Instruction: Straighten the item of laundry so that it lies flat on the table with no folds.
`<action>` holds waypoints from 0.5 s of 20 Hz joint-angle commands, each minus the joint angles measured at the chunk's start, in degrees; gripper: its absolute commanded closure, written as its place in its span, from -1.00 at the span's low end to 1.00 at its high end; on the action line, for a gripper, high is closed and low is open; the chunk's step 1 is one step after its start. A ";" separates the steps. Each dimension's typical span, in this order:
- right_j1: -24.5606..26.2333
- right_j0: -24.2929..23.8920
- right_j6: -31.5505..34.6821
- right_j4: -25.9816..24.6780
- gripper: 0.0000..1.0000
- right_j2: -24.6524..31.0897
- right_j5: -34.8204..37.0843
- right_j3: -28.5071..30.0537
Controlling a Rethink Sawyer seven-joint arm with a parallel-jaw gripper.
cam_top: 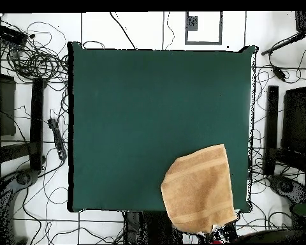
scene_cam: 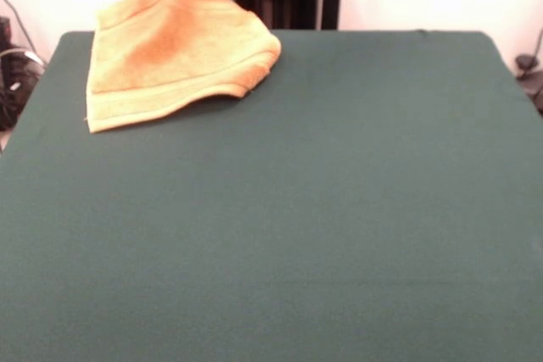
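At the dark green felt table's (scene_cam: 339,209) robot-side corner, the orange-tan terry towel (scene_cam: 174,48) hangs raised, apparently lifted for spreading; gripper grasp unclear.

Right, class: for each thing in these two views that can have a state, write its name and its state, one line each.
Orange-tan terry towel: raised and rumpled, not flat, at the table's robot-side corner, overhanging that edge in the overhead view.
Dark green felt-covered table: holds only the towel.
Hand: top of towel reaches the front view's upper edge; hand not clearly visible.

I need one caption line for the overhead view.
Orange-tan terry hand towel hangs rumpled above the dark green felt table's corner, partly overhanging the robot-side edge.
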 commanded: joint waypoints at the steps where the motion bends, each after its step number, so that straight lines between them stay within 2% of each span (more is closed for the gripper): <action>1: -6.19 1.06 15.84 -1.26 1.00 10.15 9.66 1.96; 4: -8.59 0.22 16.01 -1.98 1.00 11.47 11.97 2.83; 10: -10.02 -1.08 14.93 -1.62 1.00 12.89 13.52 3.44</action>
